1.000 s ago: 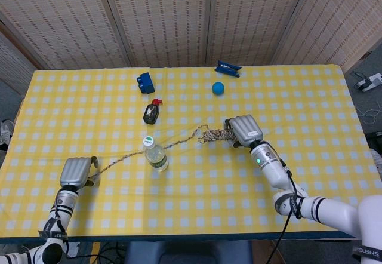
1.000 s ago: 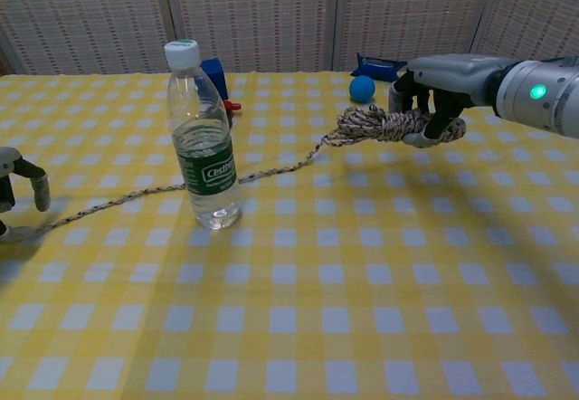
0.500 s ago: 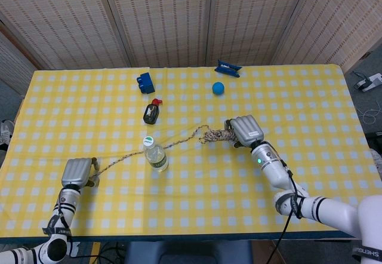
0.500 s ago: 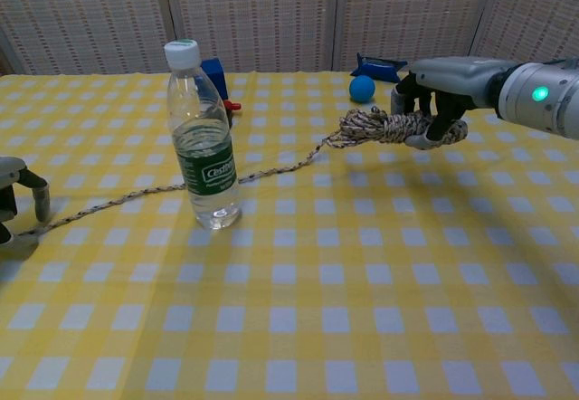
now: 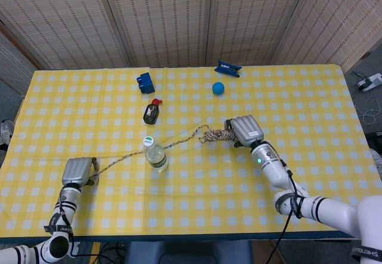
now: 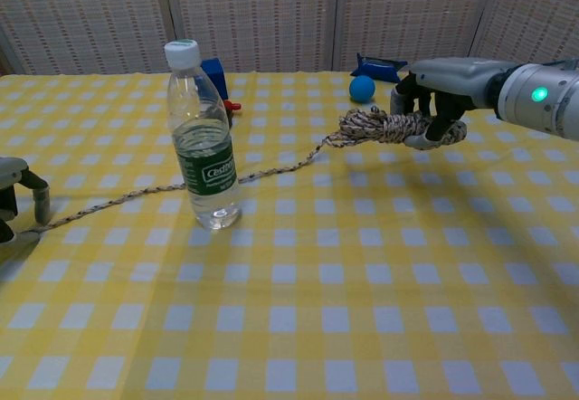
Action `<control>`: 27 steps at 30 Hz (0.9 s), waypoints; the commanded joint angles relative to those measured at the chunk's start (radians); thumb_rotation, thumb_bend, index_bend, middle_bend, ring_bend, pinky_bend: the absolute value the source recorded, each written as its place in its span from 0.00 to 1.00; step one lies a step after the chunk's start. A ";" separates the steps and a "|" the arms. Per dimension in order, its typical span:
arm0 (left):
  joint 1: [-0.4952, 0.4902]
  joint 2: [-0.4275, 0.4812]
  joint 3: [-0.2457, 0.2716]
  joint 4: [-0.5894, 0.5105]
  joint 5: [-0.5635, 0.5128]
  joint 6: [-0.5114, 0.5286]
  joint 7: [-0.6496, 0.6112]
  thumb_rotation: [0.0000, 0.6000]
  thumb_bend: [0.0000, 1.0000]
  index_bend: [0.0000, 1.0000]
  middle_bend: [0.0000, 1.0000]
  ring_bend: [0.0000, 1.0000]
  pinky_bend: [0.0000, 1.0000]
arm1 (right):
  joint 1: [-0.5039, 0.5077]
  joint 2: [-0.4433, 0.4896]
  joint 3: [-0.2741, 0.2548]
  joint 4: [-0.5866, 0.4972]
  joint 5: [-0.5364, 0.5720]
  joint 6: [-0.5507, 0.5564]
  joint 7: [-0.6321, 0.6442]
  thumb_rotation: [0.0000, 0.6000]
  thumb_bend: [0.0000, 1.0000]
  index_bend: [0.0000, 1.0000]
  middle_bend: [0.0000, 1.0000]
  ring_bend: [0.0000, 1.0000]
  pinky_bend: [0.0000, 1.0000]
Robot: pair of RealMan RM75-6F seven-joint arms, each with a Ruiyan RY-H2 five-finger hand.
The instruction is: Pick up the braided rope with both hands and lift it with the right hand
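The braided rope [image 5: 179, 140] runs across the yellow checked table from a coiled bundle [image 6: 380, 127] on the right to a loose end [image 6: 36, 226] on the left. My right hand [image 5: 246, 131] grips the bundle and holds it a little above the cloth, fingers [image 6: 432, 110] curled over it. The strand [image 6: 271, 172] slopes down from there and passes behind the water bottle [image 6: 204, 142]. At the left edge my left hand [image 5: 77, 171] rests low by the loose end. Its finger [image 6: 36, 196] hangs apart from the rope, which lies flat on the table.
The bottle [image 5: 155, 154] stands upright just in front of the rope's middle. Further back are a small dark bottle with a red cap [image 5: 151, 113], a blue block [image 5: 144, 82], a blue ball [image 5: 218, 88] and a blue packet [image 5: 228, 68]. Wicker screens stand behind the table.
My left hand has barely moved, still almost out of the chest view, while the rope end stayed on the table. The right hand and bundle have barely moved.
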 commanded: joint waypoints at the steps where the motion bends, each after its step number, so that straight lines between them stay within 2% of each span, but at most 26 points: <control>1: -0.003 0.000 0.001 0.003 -0.006 -0.001 -0.002 1.00 0.36 0.62 1.00 1.00 1.00 | 0.000 0.000 0.000 0.000 -0.001 0.000 0.001 1.00 0.42 0.64 0.61 0.46 0.49; 15: -0.022 0.001 0.014 0.006 -0.041 -0.010 0.005 1.00 0.40 0.65 1.00 1.00 1.00 | -0.004 -0.002 0.000 0.005 -0.003 0.001 0.009 1.00 0.42 0.64 0.62 0.46 0.49; 27: -0.020 0.009 0.018 0.013 -0.014 -0.003 -0.038 1.00 0.40 0.71 1.00 1.00 1.00 | -0.006 -0.001 0.009 0.007 -0.010 0.005 0.026 1.00 0.42 0.65 0.62 0.46 0.49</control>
